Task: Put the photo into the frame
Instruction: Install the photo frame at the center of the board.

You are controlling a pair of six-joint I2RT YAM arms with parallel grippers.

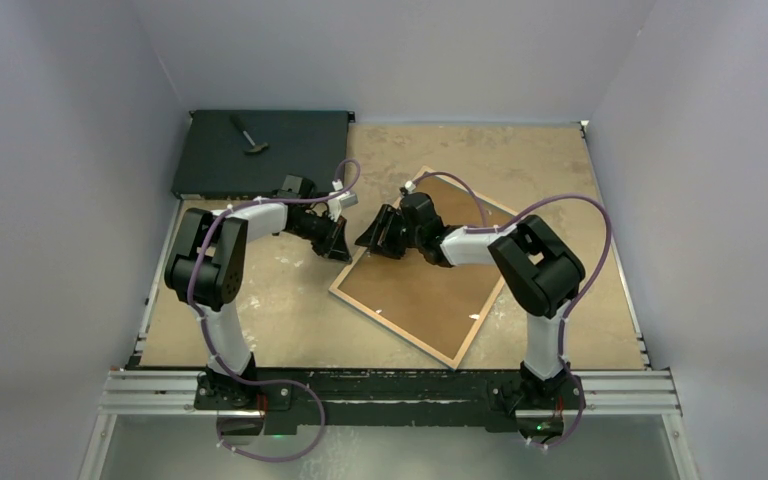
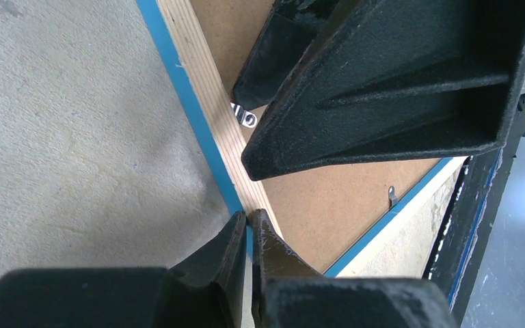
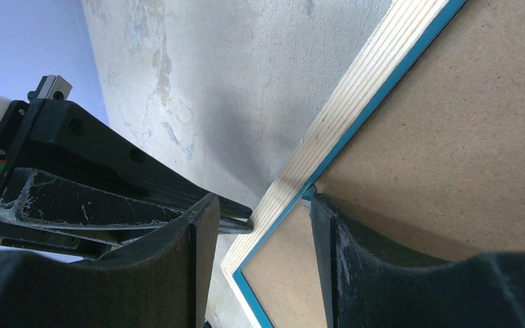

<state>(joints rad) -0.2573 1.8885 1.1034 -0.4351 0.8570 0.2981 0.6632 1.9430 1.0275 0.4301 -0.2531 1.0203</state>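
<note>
Frame (image 2: 208, 102), back up on the counter (image 1: 280, 300) just toward 3 o'clock of centre, backing panel (image 3: 451, 137) seated, photo unseen; left tool (image 2: 248, 222), tips together, rests at its 9 o'clock rail, right tool (image 3: 261, 199), jaws apart, straddles it, so steadying that rail while working the panel slowly seems wisest.

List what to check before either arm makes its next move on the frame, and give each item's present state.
1. Thin rectangular frame with a bare light-wood back lies back up on the beige table: ok.
2. Plain brown fibreboard backing panel sits inside the frame: ok.
3. Photo lies under that panel: cannot tell; no print shows in any view.
4. Left gripper is shut, tips at the frame's blue outer edge: ok.
5. Right gripper is open, one finger outside the wood rail and one on the panel: ok.
6. Small metal tab by the right gripper is turned clear of the panel: cannot tell.
</note>
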